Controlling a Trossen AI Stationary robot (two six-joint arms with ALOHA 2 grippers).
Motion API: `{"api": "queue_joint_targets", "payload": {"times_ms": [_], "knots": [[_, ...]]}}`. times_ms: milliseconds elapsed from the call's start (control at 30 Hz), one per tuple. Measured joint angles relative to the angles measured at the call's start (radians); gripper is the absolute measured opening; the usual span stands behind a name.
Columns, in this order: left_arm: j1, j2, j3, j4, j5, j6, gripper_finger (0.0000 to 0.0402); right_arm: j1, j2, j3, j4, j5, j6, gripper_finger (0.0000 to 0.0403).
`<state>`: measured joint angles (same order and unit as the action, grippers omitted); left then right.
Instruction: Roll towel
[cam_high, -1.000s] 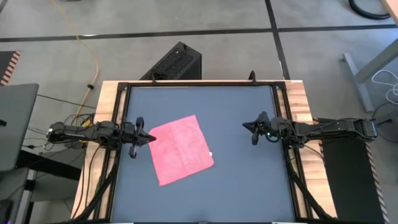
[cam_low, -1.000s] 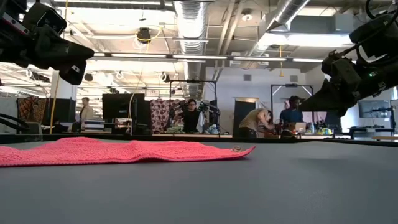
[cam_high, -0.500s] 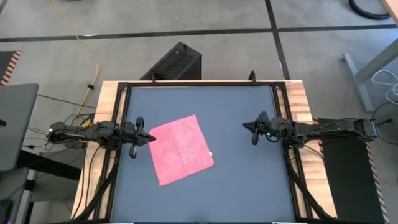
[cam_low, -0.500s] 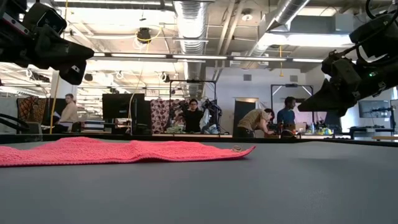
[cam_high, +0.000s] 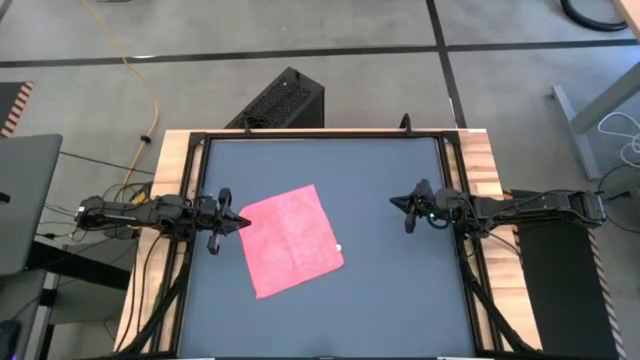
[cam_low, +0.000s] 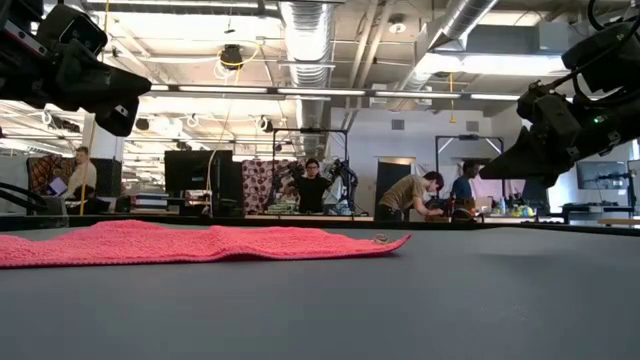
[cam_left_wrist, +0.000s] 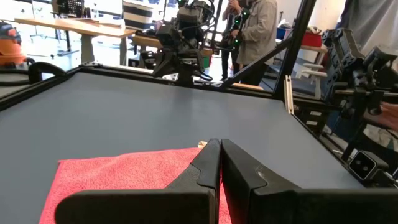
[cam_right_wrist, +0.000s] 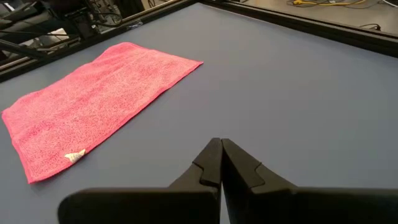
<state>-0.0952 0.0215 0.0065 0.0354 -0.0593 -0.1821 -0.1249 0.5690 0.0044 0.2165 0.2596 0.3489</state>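
The pinkish-red towel (cam_high: 291, 240) lies flat and spread out on the dark tabletop (cam_high: 390, 290), left of centre, with its small white tag (cam_right_wrist: 75, 155) at its right edge. It also shows in the low view (cam_low: 190, 243) and the left wrist view (cam_left_wrist: 118, 177). My left gripper (cam_high: 243, 223) is shut and hovers above the towel's left corner. My right gripper (cam_high: 394, 202) is shut and hovers over the bare tabletop to the right of the towel, apart from it.
A black frame and wooden side rails (cam_high: 170, 170) border the tabletop. A black box (cam_high: 280, 100) stands on the floor behind the far edge. People stand at benches in the room beyond the table (cam_low: 310, 190).
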Motion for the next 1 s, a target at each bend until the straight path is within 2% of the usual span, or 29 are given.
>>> {"api": "queue_joint_targets", "payload": {"times_ms": [133,300,467,667,767,900,1000], "knots": [[0.000,0.000,0.000,0.000,0.000,-0.008,0.0000,0.000,0.000,0.000,0.000,0.000,-0.019,0.0028],[0.000,0.000,0.000,0.000,0.000,-0.099,0.0000,0.000,0.000,0.000,0.014,0.000,-0.082,0.0028],[0.000,0.000,0.000,0.005,-0.039,-0.073,0.0000,-0.006,0.000,0.000,0.100,0.004,0.051,0.0028],[0.000,0.000,0.000,0.018,-0.101,-0.077,0.0000,-0.018,0.000,0.011,0.255,0.020,0.072,0.0028],[0.000,0.008,0.000,0.047,-0.110,-0.035,0.0000,-0.031,0.002,0.013,0.368,0.057,0.151,0.0028],[0.000,0.059,0.000,0.079,-0.110,0.018,0.0000,-0.051,0.021,0.034,0.499,0.007,0.091,0.0028],[0.000,0.130,0.000,0.125,-0.111,0.067,0.0000,-0.068,0.089,0.111,0.497,0.003,0.019,0.0029]]}}
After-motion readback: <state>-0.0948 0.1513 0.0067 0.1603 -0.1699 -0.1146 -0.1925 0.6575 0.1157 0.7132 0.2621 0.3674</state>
